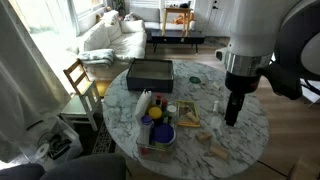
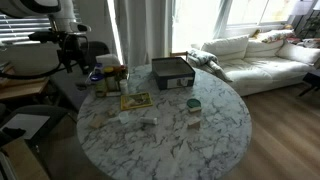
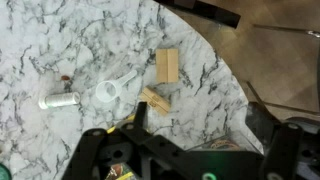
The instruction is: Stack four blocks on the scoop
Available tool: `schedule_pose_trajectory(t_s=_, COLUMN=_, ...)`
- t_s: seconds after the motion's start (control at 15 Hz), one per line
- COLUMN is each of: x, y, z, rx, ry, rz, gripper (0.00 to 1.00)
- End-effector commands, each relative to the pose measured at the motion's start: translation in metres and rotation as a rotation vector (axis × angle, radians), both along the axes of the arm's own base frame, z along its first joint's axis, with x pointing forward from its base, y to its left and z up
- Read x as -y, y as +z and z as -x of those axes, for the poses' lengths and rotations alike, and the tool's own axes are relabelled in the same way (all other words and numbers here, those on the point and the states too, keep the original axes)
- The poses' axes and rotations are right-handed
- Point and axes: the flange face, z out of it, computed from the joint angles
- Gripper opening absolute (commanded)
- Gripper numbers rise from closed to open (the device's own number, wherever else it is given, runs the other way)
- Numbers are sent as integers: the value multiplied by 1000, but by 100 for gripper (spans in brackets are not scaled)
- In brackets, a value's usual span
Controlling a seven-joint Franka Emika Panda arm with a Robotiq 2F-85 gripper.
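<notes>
In the wrist view, a pale tan wooden block pair (image 3: 167, 66) lies flat on the marble table (image 3: 60, 40). A second tan block piece (image 3: 155, 100) lies at an angle just below it. A small white scoop (image 3: 108, 93) sits left of the blocks, with a white cylinder (image 3: 58, 100) further left. My gripper (image 3: 197, 120) is open and empty above bare marble, right of the lower block. In an exterior view the gripper (image 1: 232, 118) hangs over the table's side, with tan blocks (image 1: 217, 151) near the table's front edge.
A blue-lidded tub (image 1: 158, 133), bottles (image 1: 146, 103) and a flat yellow-edged picture book crowd the table's middle. A black box (image 1: 150, 72) stands at the back and a green lid (image 1: 196, 77) beside it. The table edge (image 3: 235, 90) runs close to the gripper.
</notes>
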Motion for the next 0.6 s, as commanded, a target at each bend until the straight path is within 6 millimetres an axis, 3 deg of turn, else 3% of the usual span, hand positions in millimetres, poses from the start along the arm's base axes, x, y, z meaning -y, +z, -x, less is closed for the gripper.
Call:
schedule_pose_trajectory(t_s=0.0, x=0, y=0, z=0, rx=-1, ry=0, rz=0, gripper=100)
schedule_pose_trajectory(t_s=0.13, x=0, y=0, z=0, rx=-1, ry=0, rz=0, gripper=100)
schedule_pose_trajectory(t_s=0.53, x=-7, y=-83, z=-36, rx=-48, ry=329, rz=-57, gripper=100)
